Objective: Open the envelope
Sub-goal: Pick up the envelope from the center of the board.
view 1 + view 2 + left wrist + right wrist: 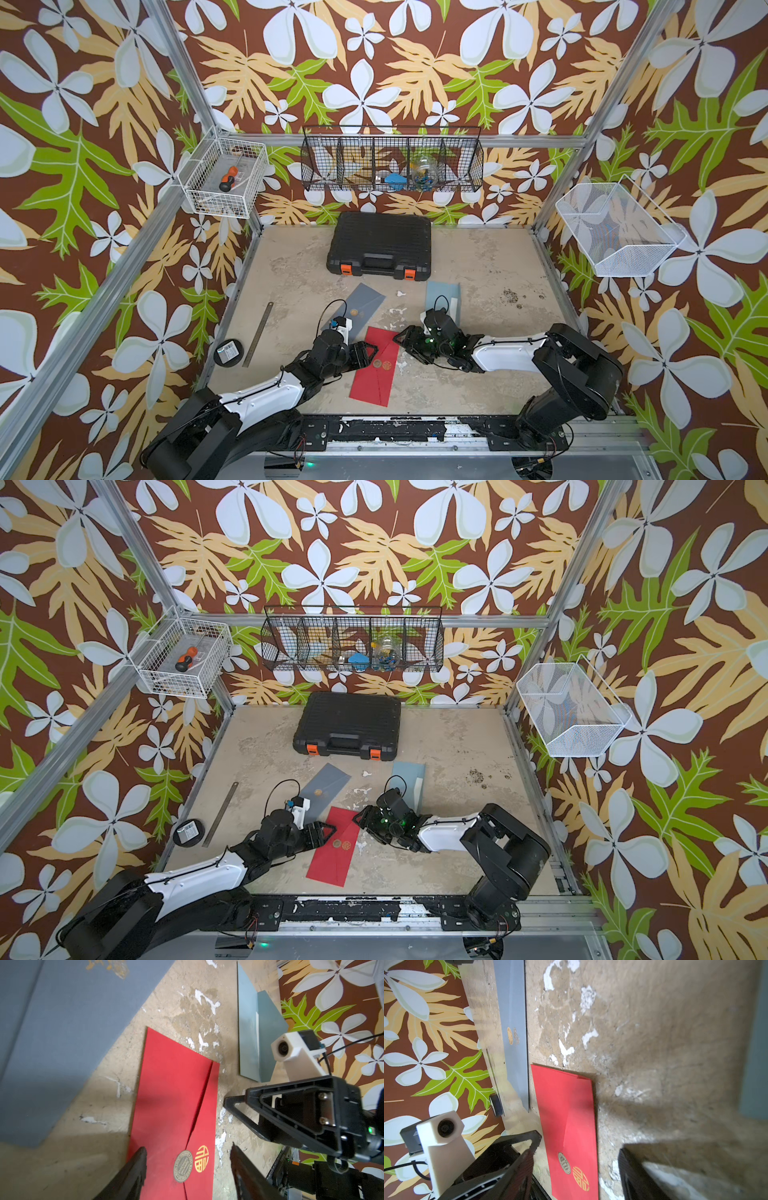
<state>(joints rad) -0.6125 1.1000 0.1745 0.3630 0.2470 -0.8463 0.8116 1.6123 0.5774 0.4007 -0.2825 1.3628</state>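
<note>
Nearby, parted empty black fingers (135,1167) of left gripper (188,1147) and right gripper (575,1150); flat matte-red paper envelope (372,385), round bronze seal (377,363).

The red envelope (374,384) bears a gold emblem (387,365); the black case (380,241) has orange latches (345,270).

Black-jointed arms (316,353) wear white shells (507,353), thin black cables (417,1168).

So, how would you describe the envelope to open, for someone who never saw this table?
From the black tool case at the back, come forward to the left gripper and right gripper. The red envelope lies between them. The grey envelope and pale blue envelope lie farther back; only this one is red.
</note>
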